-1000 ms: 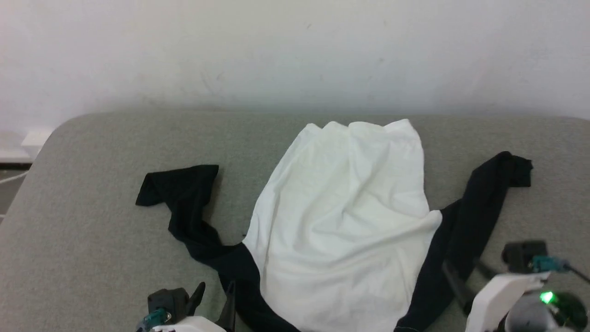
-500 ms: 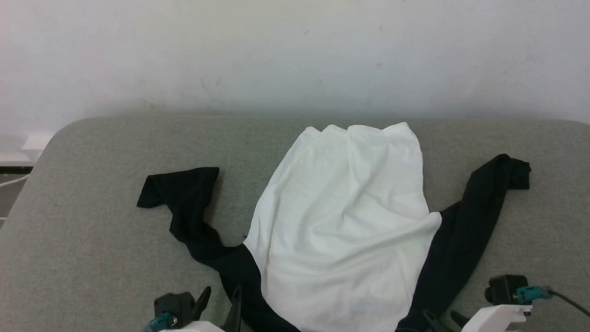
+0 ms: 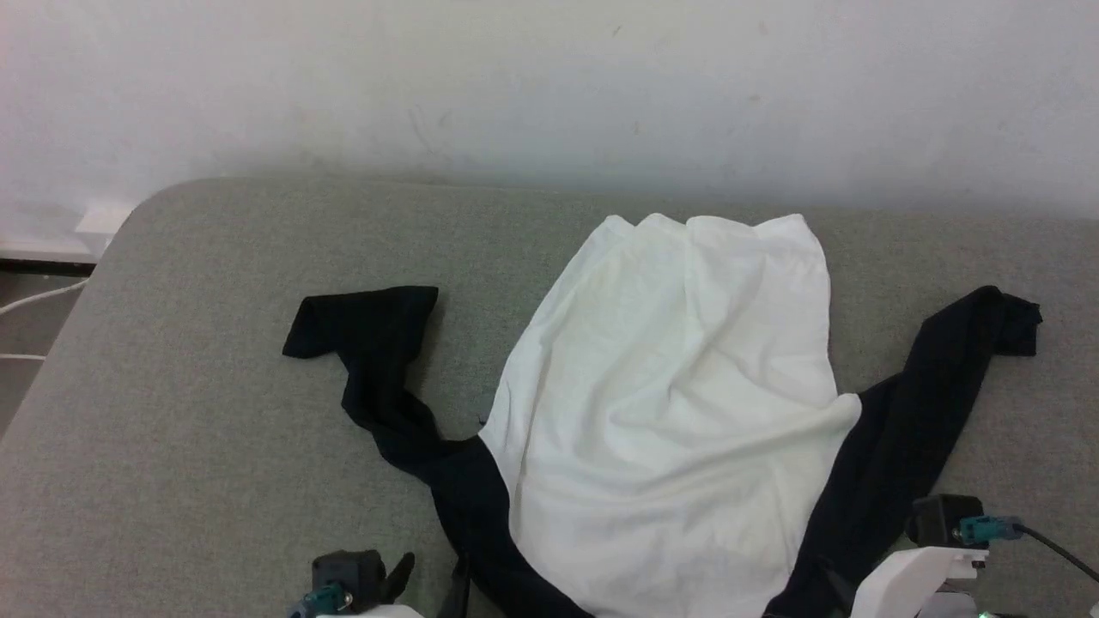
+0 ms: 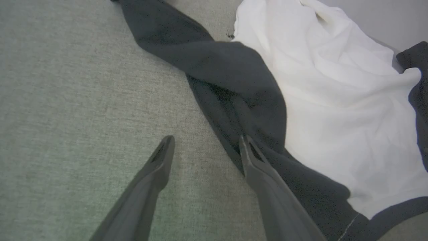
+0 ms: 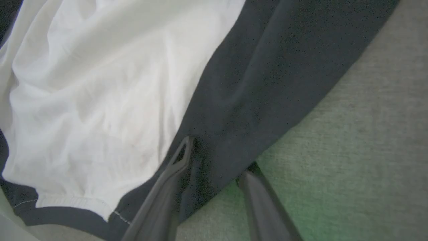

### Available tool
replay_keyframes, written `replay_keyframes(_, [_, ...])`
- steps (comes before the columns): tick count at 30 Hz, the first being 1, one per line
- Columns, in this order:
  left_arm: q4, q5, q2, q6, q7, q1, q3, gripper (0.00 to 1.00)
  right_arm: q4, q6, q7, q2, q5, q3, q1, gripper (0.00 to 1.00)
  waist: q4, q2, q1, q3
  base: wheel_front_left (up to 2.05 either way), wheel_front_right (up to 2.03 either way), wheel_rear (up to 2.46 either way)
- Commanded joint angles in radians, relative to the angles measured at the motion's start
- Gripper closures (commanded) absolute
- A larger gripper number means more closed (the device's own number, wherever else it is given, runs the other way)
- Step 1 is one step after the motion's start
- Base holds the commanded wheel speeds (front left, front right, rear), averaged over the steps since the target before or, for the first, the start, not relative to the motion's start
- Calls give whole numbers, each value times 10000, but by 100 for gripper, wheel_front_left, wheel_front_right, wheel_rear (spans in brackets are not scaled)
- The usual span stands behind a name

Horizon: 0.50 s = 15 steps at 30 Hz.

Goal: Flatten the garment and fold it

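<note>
- Where the grey padded surface (image 3: 215,429) nears the robot, the left gripper (image 4: 205,138) stands spread at one black sleeve (image 4: 214,63); the right gripper (image 5: 220,151), parted, straddles the other.
- The garment (image 3: 678,412) lies rumpled mid-surface.
- A white wall (image 3: 549,86) stands behind.

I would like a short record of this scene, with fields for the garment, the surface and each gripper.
Garment: white body, black sleeves, spread out but wrinkled, not folded
Left sleeve: twisted and bent
Right sleeve: stretched outward, bunched narrow
Surface: grey-green fabric under the garment
Left gripper: jaws wide apart, one finger at the left sleeve's edge, the other over bare surface
Right gripper: jaws apart, astride the right sleeve's edge
</note>
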Motion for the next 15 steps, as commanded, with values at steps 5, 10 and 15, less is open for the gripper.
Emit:
replay_keyframes(5, [-102,-509,-3,-417,975,189,-336,0,192,-21,-239,63,77,3,12,100,-44,-1,0,-13,0,0,0])
replay_keyframes(10, [-484,-988,-85,-686,1766,420,-570,0,17,-21,-302,72,76,105,83,100,-256,-1,0,-19,0,0,0])
replay_keyframes(15, [-412,-1327,-298,-744,2346,459,-780,0,-190,-21,-331,79,126,306,71,100,-449,-1,0,87,0,0,0])
